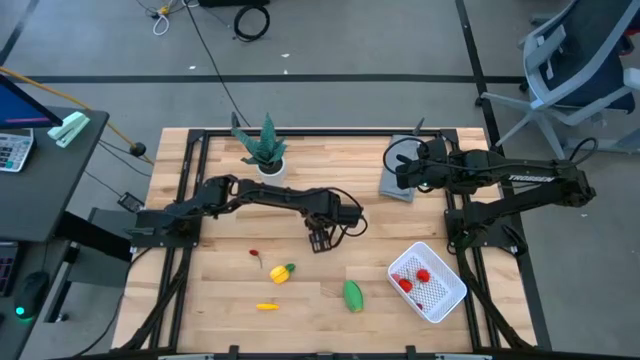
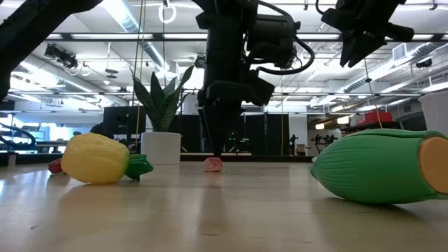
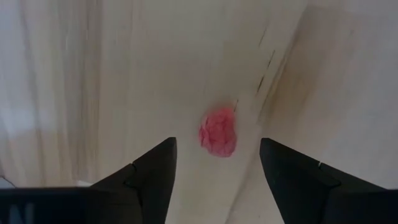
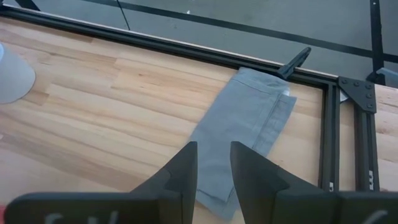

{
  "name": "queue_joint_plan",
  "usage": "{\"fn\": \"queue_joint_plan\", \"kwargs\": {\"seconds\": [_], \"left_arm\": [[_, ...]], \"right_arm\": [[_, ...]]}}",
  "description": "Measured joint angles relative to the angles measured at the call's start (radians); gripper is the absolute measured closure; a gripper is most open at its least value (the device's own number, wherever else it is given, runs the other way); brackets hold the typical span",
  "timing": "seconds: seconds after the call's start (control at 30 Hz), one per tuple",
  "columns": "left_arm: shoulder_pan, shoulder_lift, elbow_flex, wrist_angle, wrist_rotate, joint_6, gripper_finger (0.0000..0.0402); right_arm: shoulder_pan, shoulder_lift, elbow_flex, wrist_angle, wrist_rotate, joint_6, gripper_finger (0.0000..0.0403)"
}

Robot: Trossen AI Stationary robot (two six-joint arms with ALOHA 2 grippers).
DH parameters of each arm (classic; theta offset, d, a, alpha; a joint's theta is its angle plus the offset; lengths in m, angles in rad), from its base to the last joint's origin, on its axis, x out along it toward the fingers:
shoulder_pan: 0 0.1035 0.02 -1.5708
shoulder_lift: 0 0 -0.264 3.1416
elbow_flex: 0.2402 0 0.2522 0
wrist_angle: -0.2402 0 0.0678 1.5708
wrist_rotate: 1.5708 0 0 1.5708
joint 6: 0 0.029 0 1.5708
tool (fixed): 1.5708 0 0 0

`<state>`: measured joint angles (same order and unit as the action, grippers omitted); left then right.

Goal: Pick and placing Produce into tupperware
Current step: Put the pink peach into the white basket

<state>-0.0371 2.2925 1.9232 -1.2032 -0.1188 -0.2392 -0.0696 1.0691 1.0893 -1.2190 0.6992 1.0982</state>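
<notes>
Wooden surface (image 1: 220, 300), light planks inside a black frame.

Left arm, reaching from the surface's left edge to left of and above the tupperware; left gripper (image 1: 319, 243) pointed down, fingers (image 3: 149, 177) spread wide either side of a small red piece (image 3: 217, 132) lying on the wood, not touching it.

Right arm, well above the tupperware at the surface's back right; right gripper (image 4: 214, 165) over the grey cloth (image 4: 239, 134), fingers parted by a narrow gap, holding nothing.

Tupperware (image 1: 447, 299), white, shallow, at the surface's front right corner, turned at an angle; a few red pieces (image 1: 413, 279) inside.

Grey cloth, folded, straight behind the tupperware against the back frame.

Potted plant (image 1: 263, 148), green leaves in a white pot, far left of and behind the tupperware.

Green oblong (image 1: 352, 295), just left of the tupperware, lying flat.

Yellow piece with green end (image 1: 282, 272), farther left of the tupperware, beyond the green oblong.

Thin yellow-orange piece (image 1: 267, 306), left of the tupperware, nearest the front edge.

Tiny red piece (image 1: 254, 254), farthest left of the tupperware among the produce.
</notes>
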Motion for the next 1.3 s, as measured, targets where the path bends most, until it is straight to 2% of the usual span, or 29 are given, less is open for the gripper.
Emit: {"fn": "queue_joint_plan", "kwargs": {"seconds": [0.53, 0.83, 1.3], "left_arm": [[0.000, 0.000, 0.000, -0.001, 0.000, -0.003, 0.0168], [-0.005, -0.002, -0.083, -0.022, 0.000, -0.034, 0.0168], [-0.007, -0.002, -0.084, 0.011, 0.000, -0.029, 0.0168]], "right_arm": [[0.000, 0.000, 0.000, 0.000, -0.001, -0.001, 0.0298], [0.000, 0.000, 0.000, 0.004, -0.001, 0.001, 0.0298], [0.000, 0.000, 0.000, 0.005, -0.001, 0.001, 0.0298]]}}
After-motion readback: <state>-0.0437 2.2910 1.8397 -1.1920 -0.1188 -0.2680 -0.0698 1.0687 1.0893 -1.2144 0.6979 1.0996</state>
